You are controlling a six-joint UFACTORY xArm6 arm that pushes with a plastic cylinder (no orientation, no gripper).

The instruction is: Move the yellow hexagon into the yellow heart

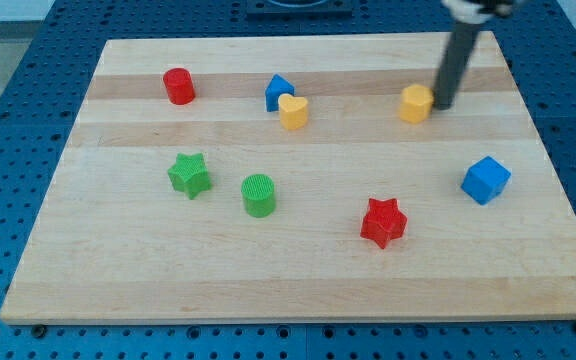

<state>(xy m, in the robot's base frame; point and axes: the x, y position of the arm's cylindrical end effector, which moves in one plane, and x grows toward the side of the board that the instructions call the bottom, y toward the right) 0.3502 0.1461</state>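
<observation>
The yellow hexagon point(416, 103) lies in the upper right part of the wooden board point(298, 280). The yellow heart point(293, 111) lies to its left, near the top middle, touching a blue block point(278, 91) behind it. My tip point(442, 106) stands right against the hexagon's right side, with the dark rod rising up to the view's top edge. A wide strip of bare board separates the hexagon from the heart.
A red cylinder point(179, 86) sits at the upper left. A green star point(189, 175) and a green cylinder point(258, 195) lie left of centre. A red star point(383, 222) lies lower right of centre. A blue cube point(485, 180) sits at the right.
</observation>
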